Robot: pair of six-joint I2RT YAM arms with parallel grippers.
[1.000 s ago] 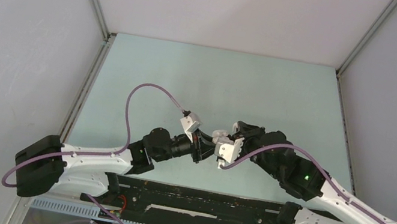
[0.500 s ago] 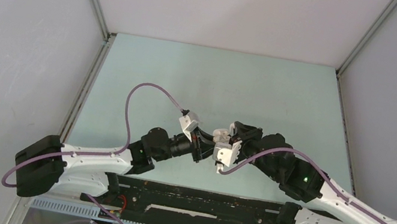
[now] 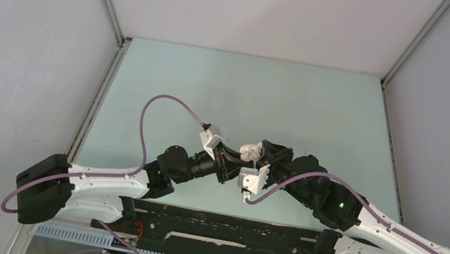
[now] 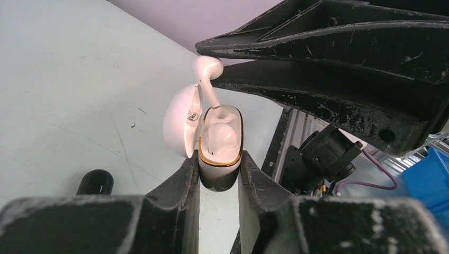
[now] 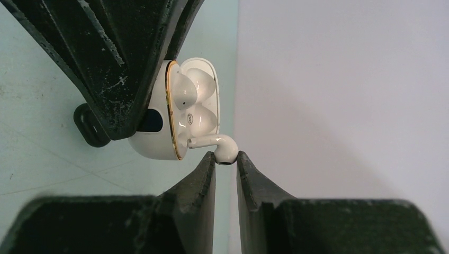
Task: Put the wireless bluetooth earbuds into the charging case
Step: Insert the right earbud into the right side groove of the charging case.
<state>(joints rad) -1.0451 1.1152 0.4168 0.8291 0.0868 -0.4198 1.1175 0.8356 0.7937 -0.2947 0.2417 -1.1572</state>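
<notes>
My left gripper [image 4: 218, 161] is shut on the base of a white charging case [image 4: 219, 143] with a gold rim, and the case's lid [image 4: 180, 124] hangs open to the left. One white earbud [image 5: 185, 90] sits in the case. My right gripper [image 5: 226, 157] is shut on the head of a second white earbud [image 5: 222, 147], whose stem reaches into the case's free slot [image 5: 198, 119]. That held earbud [image 4: 206, 69] rises above the case in the left wrist view. In the top view both grippers meet over the table at the case [image 3: 249, 150].
A black rounded object [image 4: 96, 182] lies on the pale table [image 3: 249, 90] below the case; it shows again [image 5: 87, 127] behind the left fingers. A black rail [image 3: 218, 233] runs along the near edge. Grey walls enclose the table on three sides.
The right wrist has drifted a little to the left. The right gripper has closed in on the case with the earbud. Neither grip has changed.
</notes>
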